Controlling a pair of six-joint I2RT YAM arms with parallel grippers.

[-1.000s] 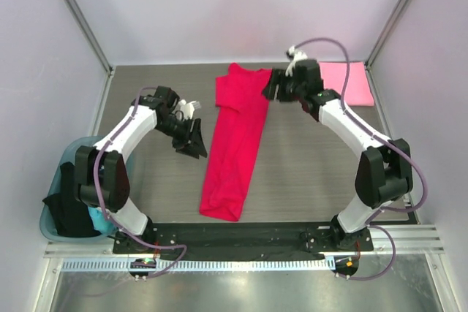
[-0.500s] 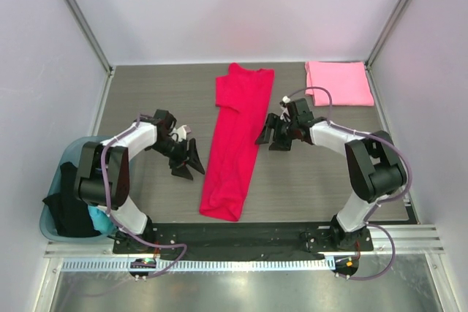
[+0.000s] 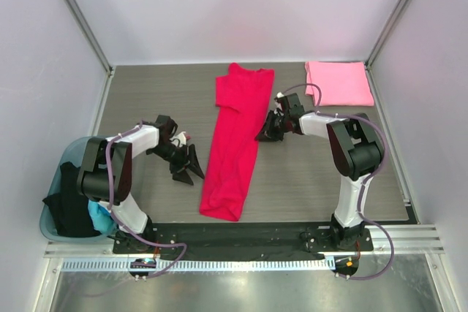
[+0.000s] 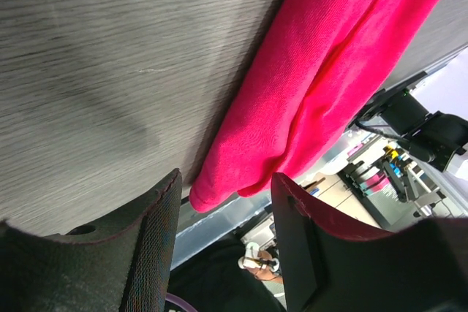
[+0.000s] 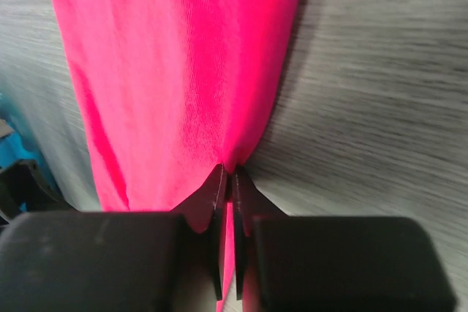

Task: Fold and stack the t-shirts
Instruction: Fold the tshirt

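Note:
A crimson red t-shirt (image 3: 235, 140) lies folded into a long strip down the middle of the table. A light pink t-shirt (image 3: 338, 83) sits folded at the back right. My right gripper (image 3: 265, 134) is at the strip's right edge, shut on a pinch of red t-shirt (image 5: 183, 85) cloth between its fingertips (image 5: 219, 180). My left gripper (image 3: 196, 168) is low on the table at the strip's left edge, open, its fingers (image 4: 157, 217) apart with the red t-shirt's (image 4: 307, 78) bottom corner just beyond them.
A blue basket (image 3: 53, 206) at the left edge holds black and blue cloth. Metal frame posts stand at the back corners. The arm bases sit on a black rail (image 3: 241, 237) at the near edge.
My right gripper came down from the back of the red shirt to its right edge and shut on the cloth. My left gripper slid lower and toward the shirt's left edge.

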